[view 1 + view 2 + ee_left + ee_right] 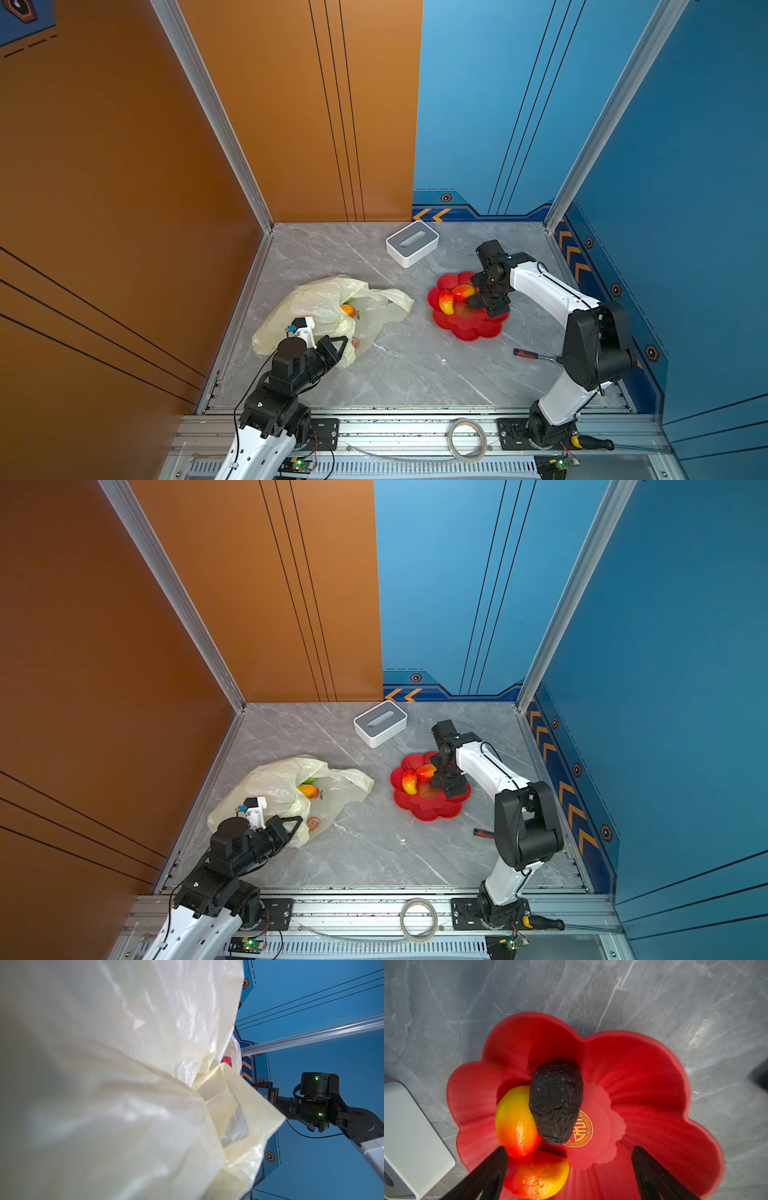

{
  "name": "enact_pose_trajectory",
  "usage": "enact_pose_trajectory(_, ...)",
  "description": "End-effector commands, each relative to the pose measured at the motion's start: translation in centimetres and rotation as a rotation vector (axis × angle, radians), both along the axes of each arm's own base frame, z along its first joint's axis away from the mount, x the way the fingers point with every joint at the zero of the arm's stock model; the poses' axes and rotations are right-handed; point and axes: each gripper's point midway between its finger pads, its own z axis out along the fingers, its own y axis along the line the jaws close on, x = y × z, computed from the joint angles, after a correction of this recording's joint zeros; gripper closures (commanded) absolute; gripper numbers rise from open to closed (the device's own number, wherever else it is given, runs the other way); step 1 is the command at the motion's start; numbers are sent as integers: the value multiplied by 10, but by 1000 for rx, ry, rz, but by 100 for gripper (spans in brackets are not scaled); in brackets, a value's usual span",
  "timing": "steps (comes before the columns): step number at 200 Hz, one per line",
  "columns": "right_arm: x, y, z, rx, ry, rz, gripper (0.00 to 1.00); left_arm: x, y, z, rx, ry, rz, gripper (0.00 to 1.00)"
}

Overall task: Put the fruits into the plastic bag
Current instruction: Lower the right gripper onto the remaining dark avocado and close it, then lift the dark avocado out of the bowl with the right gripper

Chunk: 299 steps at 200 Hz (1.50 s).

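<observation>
The cream-yellow plastic bag [320, 299] lies crumpled at the left of the table, and an orange-yellow fruit [347, 309] shows in its opening. My left gripper [338, 345] is shut on the bag's near edge. The bag's film [124, 1084] fills the left wrist view and hides the fingers there. On the red flower-shaped dish [643, 1084] lie two red-yellow mangoes [517, 1122] [537, 1174] and a dark avocado [556, 1101]. My right gripper [570, 1148] hangs open just above the dish. One of its fingertips [502, 1153] is next to the mangoes, and nothing is between the fingers.
A white-and-grey box [412, 243] stands at the back centre. A red-handled screwdriver [534, 354] lies near the right arm's base. A tape roll [467, 444] sits on the front rail. Orange and blue walls close in the table's left, back and right sides.
</observation>
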Motion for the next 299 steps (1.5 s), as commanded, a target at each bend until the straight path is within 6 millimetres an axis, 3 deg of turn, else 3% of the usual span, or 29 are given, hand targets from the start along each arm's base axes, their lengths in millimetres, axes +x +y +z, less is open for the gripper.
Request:
enact_pose_trajectory(1, 1, 2, -11, 3, 20, -9, 9, -2, 0, 1, 0, 6, -7, 100)
enact_pose_trajectory(98, 4, 2, -43, 3, 72, -15, 15, -2, 2, -2, 5, 21, -2, 100)
enact_pose_trajectory(173, -2, -3, -57, -1, 90, -27, 23, -3, 3, -4, 5, 25, 1, 100)
enact_pose_trajectory(222, -1, -3, -57, 6, 75, -23, 37, -4, 4, -5, 5, 27, 5, 100)
enact_pose_trajectory(258, 2, -2, -53, 8, 59, -20, 39, -5, 4, -6, 3, 28, 6, 100)
enact_pose_trajectory(278, 2, -2, -50, 8, 49, -15, 51, -4, 5, -7, 4, 29, 8, 100)
enact_pose_trajectory(299, 3, -2, -46, 6, 37, -14, 53, -4, 5, -7, 2, 28, 8, 100)
